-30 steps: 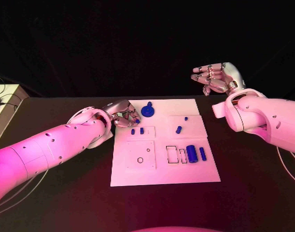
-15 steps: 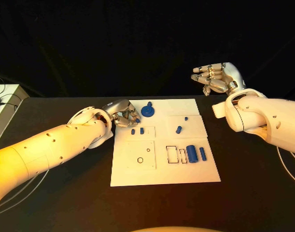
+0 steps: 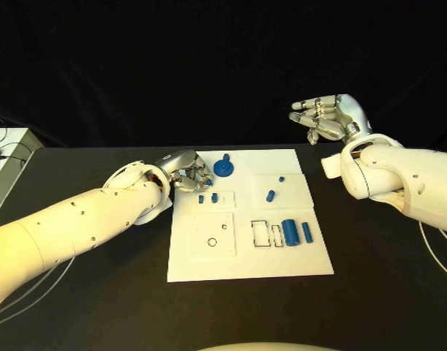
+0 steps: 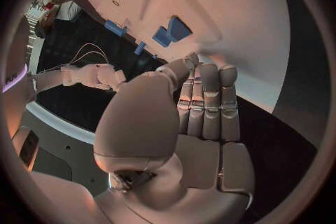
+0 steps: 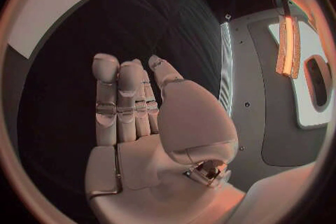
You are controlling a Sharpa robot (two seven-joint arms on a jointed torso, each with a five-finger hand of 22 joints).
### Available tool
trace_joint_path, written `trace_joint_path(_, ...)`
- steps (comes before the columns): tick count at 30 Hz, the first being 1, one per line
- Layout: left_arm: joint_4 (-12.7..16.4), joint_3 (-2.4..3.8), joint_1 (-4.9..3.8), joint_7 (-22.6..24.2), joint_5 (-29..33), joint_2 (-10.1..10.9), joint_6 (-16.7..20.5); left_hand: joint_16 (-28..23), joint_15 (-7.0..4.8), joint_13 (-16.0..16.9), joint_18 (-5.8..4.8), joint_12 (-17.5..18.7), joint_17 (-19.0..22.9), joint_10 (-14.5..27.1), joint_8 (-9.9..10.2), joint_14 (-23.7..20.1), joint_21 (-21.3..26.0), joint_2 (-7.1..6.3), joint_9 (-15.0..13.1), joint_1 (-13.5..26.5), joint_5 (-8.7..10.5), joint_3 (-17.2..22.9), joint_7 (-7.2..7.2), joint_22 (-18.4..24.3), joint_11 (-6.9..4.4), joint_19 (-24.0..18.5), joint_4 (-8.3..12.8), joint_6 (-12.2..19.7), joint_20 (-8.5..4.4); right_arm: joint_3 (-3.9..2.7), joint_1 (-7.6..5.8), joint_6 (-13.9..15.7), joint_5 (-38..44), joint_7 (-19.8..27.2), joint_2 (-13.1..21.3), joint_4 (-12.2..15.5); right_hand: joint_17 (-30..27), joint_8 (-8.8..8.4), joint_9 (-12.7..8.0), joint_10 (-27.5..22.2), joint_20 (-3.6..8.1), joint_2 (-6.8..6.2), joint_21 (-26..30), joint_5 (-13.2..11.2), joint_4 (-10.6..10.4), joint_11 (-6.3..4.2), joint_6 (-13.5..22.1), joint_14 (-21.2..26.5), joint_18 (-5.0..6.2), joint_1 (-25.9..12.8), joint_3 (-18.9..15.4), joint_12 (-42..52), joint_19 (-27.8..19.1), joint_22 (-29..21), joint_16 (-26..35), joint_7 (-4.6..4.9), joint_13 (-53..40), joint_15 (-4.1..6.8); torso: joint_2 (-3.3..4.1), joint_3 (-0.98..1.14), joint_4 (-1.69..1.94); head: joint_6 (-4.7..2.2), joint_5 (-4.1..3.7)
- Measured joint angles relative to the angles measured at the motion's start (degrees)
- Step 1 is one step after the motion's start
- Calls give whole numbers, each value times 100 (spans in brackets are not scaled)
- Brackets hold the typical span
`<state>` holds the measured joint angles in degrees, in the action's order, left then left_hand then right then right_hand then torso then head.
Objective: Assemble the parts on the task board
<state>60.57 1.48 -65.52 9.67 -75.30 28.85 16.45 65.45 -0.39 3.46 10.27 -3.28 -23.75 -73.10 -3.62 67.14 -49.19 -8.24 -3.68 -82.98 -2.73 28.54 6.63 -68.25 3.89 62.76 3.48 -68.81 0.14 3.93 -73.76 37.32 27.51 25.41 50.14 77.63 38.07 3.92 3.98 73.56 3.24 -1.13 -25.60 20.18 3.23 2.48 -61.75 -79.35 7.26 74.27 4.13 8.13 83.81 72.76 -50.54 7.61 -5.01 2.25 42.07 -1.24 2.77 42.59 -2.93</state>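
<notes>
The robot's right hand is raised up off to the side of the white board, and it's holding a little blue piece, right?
Not quite. The right hand is raised up beside the white task board, but it holds nothing. The right wrist view shows its fingers straight and its palm bare. The small blue pieces, like the blue cylinder in the head view, lie on the board.

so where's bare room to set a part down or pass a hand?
Free: black table in front of the task board, and between its right edge and the right arm. Crowded: board's far-left corner, where the left hand sits by the round blue part.
</notes>
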Motion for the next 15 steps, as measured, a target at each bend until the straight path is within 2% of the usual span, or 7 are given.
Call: trace_joint_path(15,-8,-5,-3,-44,-18,-6,-55,0,0,0,1,0,0,0,0,0,21,5,1,-5,0,-18,-19,-11,0,0,17,-22,0,-2,0,-1,0,0,3,3,1,0,0,25,-1,0,0,0,0,-1,9,-8,0,0,0,0,-1,-1,0,9,0,-8,-3,-7,5,24,-4)
